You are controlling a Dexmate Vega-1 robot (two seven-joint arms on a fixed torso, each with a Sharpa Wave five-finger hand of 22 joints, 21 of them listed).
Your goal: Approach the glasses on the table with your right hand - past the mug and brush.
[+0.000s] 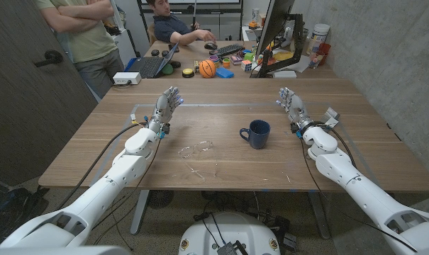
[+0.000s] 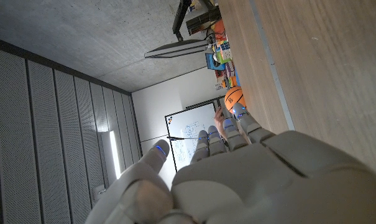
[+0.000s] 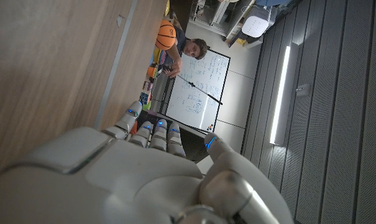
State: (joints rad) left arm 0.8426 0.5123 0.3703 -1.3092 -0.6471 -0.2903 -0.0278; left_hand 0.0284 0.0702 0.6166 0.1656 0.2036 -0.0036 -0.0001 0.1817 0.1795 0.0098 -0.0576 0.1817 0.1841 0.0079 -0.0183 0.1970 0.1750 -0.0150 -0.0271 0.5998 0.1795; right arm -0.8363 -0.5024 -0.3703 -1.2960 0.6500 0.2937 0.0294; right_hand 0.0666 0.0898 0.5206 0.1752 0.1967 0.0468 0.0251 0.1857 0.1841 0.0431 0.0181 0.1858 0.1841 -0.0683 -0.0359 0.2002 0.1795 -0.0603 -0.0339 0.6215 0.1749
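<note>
Both arms reach out over the wooden surface [image 1: 356,149] from the near edge, one on each side. The right hand [image 1: 293,104] is on the right side, toward the far half of the surface, fingers pointing away and loosely spread, holding nothing; from its wrist camera the right hand [image 3: 144,174] shows its fingers side by side with the thumb set apart. The left hand [image 1: 167,105] mirrors it on the left side, also empty with fingers apart, and its wrist camera shows the left hand [image 2: 237,174] the same way. The glasses [image 1: 196,149], a clear pair that is hard to make out, lie near the middle of the surface, nearer and well to the left of the right hand, closer to the left forearm than to the right hand. A dark blue mug [image 1: 256,133] stands upright between the glasses and the right hand, well apart from both. On the far end sit a laptop [image 1: 152,65], a small basketball [image 1: 208,68] and a monitor [image 1: 276,28]; one person [image 1: 177,25] sits there and another [image 1: 83,32] stands at the far left.
</note>
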